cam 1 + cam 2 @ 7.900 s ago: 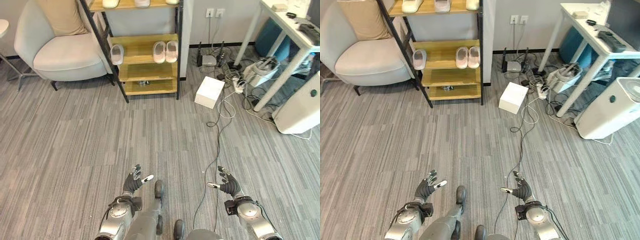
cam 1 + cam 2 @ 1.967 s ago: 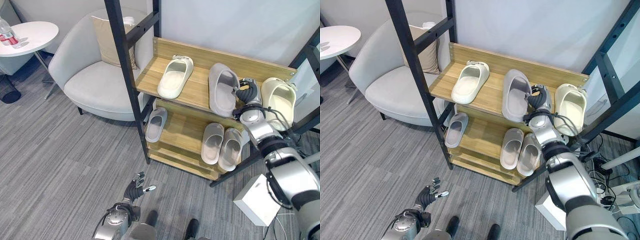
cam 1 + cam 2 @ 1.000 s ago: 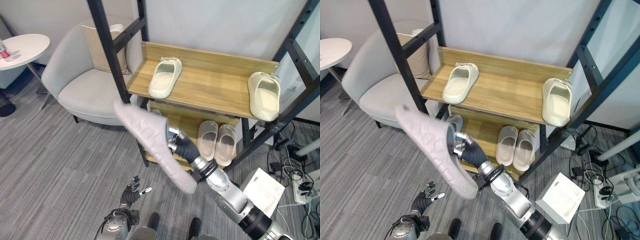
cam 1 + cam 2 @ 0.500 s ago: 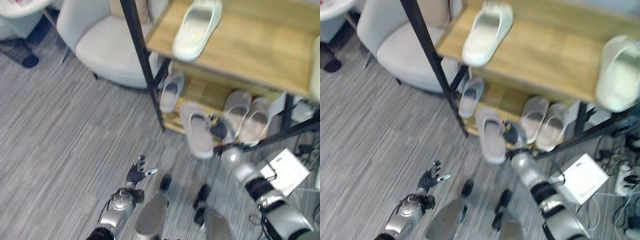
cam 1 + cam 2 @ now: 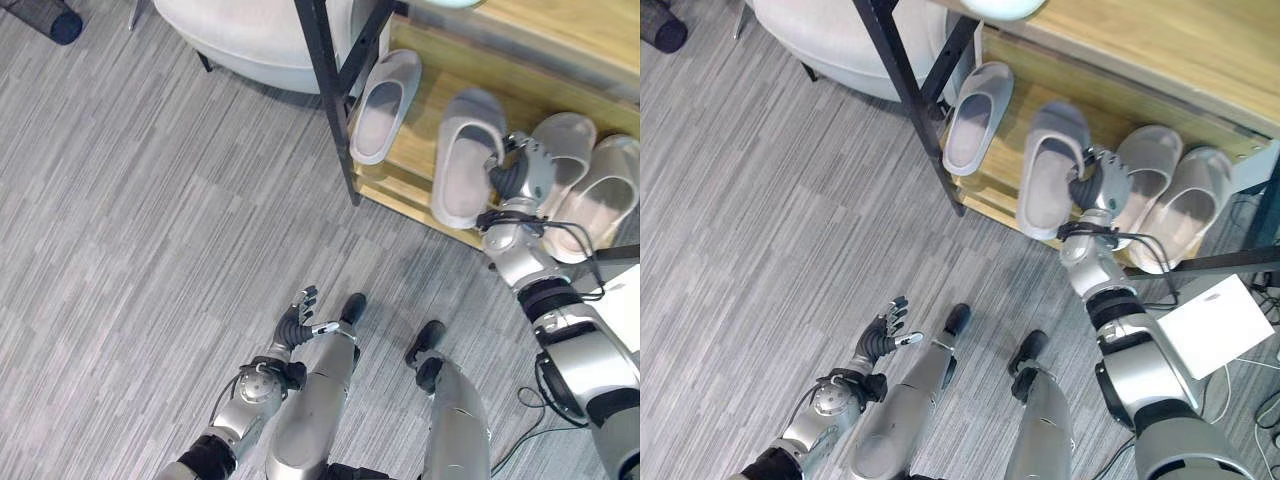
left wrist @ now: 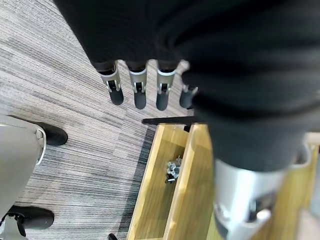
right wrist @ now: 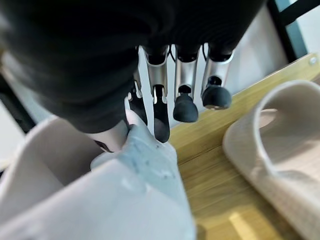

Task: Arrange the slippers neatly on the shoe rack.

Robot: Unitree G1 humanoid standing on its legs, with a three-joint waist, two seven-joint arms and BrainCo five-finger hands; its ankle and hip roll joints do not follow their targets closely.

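Observation:
My right hand (image 5: 522, 170) is shut on a grey slipper (image 5: 465, 155), its thumb and fingers (image 7: 159, 115) pinching the strap. The slipper is held nearly flat, toe to the back, over the wooden middle shelf (image 5: 425, 95) of the shoe rack. A single grey slipper (image 5: 378, 105) lies on that shelf to its left. A pair of grey slippers (image 5: 565, 150) lies to its right, close by my hand. One slipper of the pair (image 7: 280, 135) is seen past the fingers in the right wrist view. Low over the floor, my left hand (image 5: 297, 322) is open with straight fingers (image 6: 137, 90).
The rack's black post (image 5: 330, 90) stands left of the single slipper. A pale armchair (image 5: 250, 30) sits beyond it. A cream slipper (image 5: 1005, 8) rests on the upper shelf. A white box (image 5: 1220, 320) lies on the floor at the right. A small metal item (image 6: 173, 169) sits on the bottom shelf.
The camera has tilted down towards the floor. My right hand has carried the grey slipper from in front of the rack up to the middle shelf, between the single slipper and the pair.

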